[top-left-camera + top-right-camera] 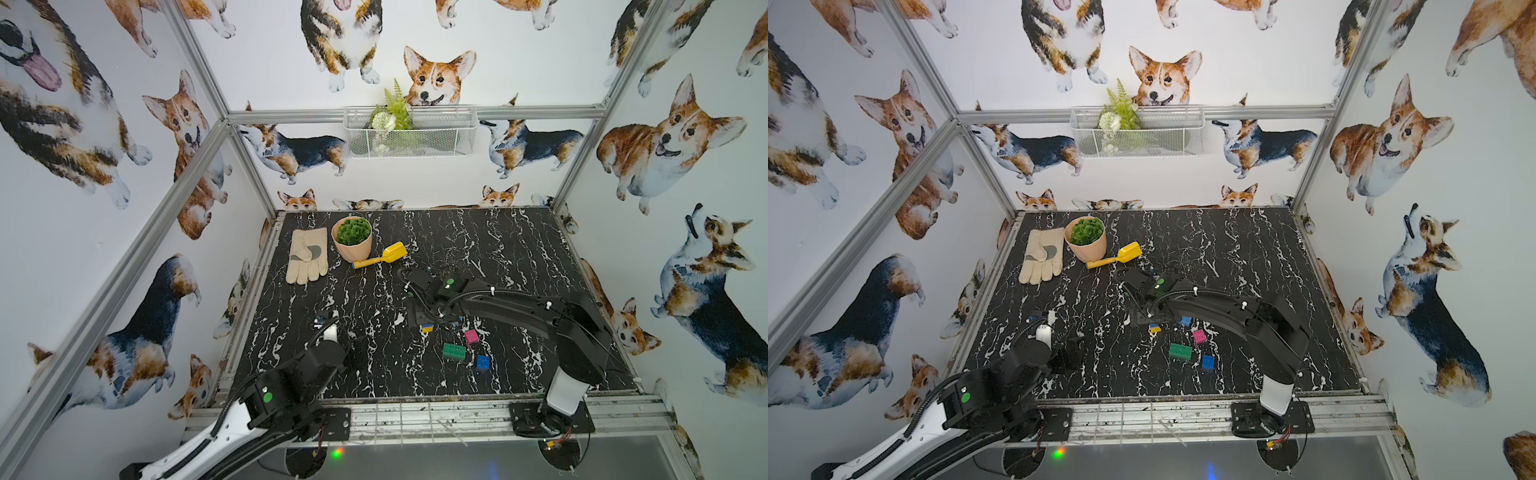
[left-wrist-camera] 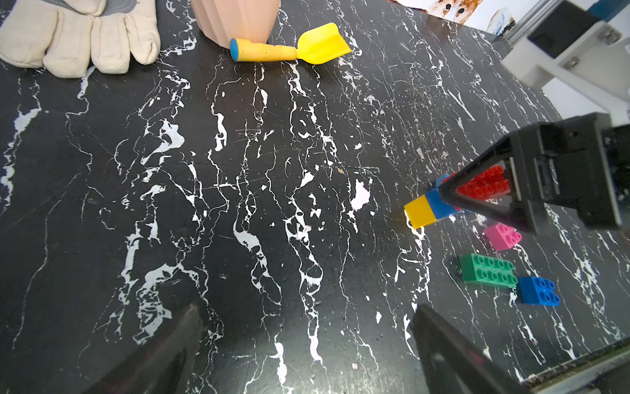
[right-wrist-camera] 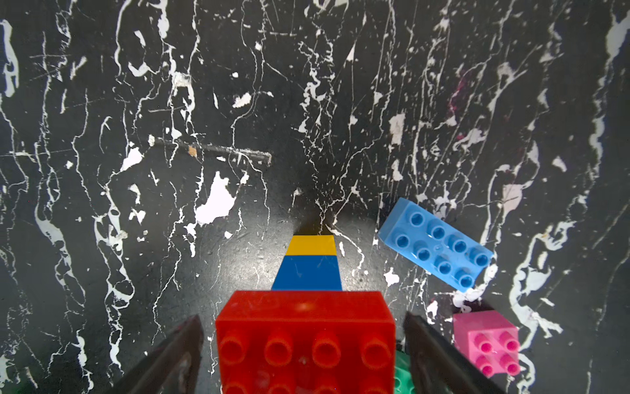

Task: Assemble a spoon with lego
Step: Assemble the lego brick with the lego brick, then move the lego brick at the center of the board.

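Note:
A partly built spoon stands upright on the black marble table [image 1: 374, 291]: a yellow brick [image 3: 311, 245], a dark blue brick [image 3: 306, 273] and a wide red brick [image 3: 306, 341] joined from bottom to top. My right gripper [image 3: 302, 317] is open, one finger on each side of the red brick with a gap at both. In a top view only the yellow end [image 1: 427, 328] shows below that gripper. Loose lego lies beside it: light blue [image 3: 436, 244], pink [image 2: 503, 235], green [image 2: 487, 269], dark blue [image 2: 538, 290]. My left gripper [image 2: 306, 310] is open and holds nothing, well left of the bricks.
At the back left of the table lie a cream glove [image 1: 307, 255], a pink pot with a green plant [image 1: 352, 239] and a yellow toy shovel [image 1: 380, 255]. A wire basket [image 1: 409, 131] hangs on the back wall. Metal frame rails border the table.

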`<action>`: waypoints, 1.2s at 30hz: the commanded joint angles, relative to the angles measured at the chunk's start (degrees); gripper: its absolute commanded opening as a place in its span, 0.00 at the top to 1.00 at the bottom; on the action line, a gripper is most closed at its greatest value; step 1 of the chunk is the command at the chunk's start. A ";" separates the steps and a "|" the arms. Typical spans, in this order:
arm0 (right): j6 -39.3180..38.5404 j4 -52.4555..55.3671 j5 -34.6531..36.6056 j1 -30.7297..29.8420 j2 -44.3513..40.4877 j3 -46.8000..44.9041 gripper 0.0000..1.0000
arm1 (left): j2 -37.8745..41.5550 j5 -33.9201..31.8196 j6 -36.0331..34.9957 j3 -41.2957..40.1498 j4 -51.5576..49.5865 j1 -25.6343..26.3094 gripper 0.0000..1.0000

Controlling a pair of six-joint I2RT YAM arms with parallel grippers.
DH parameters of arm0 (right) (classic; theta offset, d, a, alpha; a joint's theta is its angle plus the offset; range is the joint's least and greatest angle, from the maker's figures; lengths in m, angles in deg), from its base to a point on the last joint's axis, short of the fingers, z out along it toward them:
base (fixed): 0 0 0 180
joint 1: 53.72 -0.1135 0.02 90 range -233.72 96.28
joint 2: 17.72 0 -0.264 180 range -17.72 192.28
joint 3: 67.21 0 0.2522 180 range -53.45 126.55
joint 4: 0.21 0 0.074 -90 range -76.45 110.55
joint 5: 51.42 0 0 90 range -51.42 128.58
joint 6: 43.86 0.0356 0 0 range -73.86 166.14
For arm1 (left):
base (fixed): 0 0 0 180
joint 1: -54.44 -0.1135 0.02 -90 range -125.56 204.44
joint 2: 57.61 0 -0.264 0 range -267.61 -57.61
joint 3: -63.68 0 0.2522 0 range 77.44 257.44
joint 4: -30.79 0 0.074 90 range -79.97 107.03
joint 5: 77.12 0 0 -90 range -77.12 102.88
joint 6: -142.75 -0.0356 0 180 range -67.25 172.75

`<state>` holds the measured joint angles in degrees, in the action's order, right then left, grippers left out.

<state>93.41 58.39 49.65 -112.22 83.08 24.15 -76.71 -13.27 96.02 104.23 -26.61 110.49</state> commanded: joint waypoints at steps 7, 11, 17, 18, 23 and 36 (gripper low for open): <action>-1.79 2.56 1.63 0.03 -9.83 -2.24 0.00 | 0.20 -1.32 0.73 0.28 -0.92 0.11 0.00; -3.42 5.96 2.32 2.39 -17.10 -5.00 0.00 | 0.46 -1.40 0.77 0.29 -0.98 0.13 0.00; -9.41 6.96 -3.29 12.06 -26.57 -14.11 0.00 | 0.37 -1.38 0.51 0.37 -0.79 0.14 0.00; -10.47 6.69 -4.47 13.44 -27.12 -15.26 0.00 | 0.37 -1.30 0.46 0.37 -0.75 0.13 0.00; -15.66 6.15 -8.36 17.98 -26.35 -19.39 0.03 | 0.14 -1.31 0.15 0.46 -0.40 0.14 0.00; -21.16 1.63 -11.07 18.77 -12.92 -19.93 0.17 | -0.23 -1.12 0.15 0.46 -0.40 0.11 0.00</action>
<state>73.65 61.29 38.53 -93.55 68.37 3.47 -76.84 -13.58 95.98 104.40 -26.76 110.60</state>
